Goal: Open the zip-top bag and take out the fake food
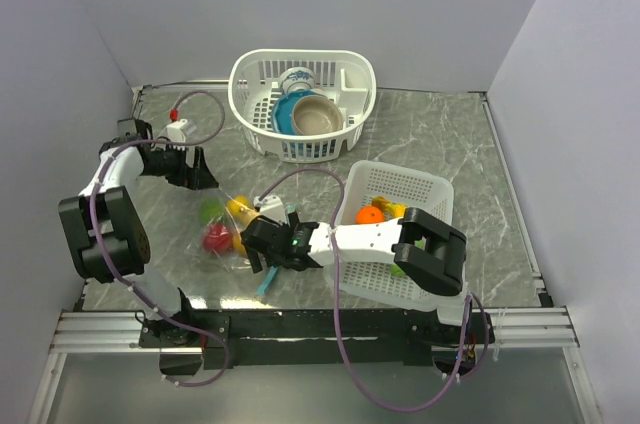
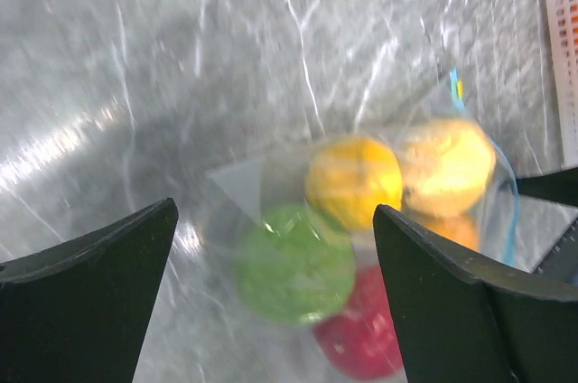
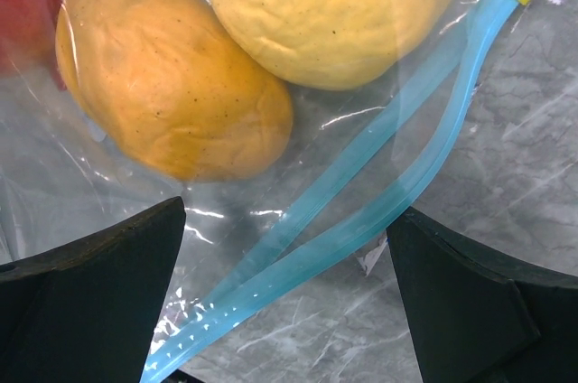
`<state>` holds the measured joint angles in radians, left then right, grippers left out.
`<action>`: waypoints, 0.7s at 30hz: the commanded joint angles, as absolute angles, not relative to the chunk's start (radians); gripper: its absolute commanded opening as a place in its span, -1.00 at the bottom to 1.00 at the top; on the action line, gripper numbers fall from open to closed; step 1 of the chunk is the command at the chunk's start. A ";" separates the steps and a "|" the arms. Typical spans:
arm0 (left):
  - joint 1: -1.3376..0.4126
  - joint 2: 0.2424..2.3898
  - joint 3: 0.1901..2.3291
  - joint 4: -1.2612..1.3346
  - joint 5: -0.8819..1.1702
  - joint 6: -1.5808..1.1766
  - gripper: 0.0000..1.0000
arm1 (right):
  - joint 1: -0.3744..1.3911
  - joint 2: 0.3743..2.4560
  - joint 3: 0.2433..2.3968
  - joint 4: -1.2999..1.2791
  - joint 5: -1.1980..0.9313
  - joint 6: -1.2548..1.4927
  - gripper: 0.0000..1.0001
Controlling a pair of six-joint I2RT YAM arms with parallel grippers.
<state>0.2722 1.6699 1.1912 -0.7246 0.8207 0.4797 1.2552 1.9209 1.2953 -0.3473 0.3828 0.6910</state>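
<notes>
Zip-top bag [image 1: 228, 222] lying on the grey marble desk [image 1: 440, 134] left of a white basket [image 1: 441, 194], fake food [image 2: 352, 180] visible inside, left pincer [image 2: 275, 220] spread wide over its far end, right pincer [image 3: 286, 216] spread wide over the teal zip strip [image 3: 226, 311], neither gripping anything

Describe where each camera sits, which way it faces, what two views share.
Top external: high and behind, facing the table; left arm and right arm show.
Left wrist: looks down on the zip-top bag; open left gripper frames it.
Right wrist: close above the zip strip; open right gripper shows.
Shared: both wrists show the fake food.
</notes>
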 commanded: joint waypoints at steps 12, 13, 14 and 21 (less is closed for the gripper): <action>0.206 1.795 1.160 -0.690 0.884 0.552 0.94 | 1.267 1.947 1.327 -0.341 0.376 0.701 1.00; 0.204 1.796 1.164 -0.712 0.885 0.573 0.94 | 1.267 1.950 1.330 -0.341 0.374 0.701 1.00; 0.204 1.796 1.167 -0.722 0.890 0.583 0.98 | 1.267 1.951 1.331 -0.339 0.373 0.703 1.00; 0.192 1.744 1.258 -0.856 0.917 0.598 -0.57 | 1.269 1.950 1.333 -0.341 0.379 0.707 1.00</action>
<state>0.2039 1.8019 1.1831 -0.7757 0.8776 0.5735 1.2594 1.9381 1.2976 -0.3458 0.3672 0.6945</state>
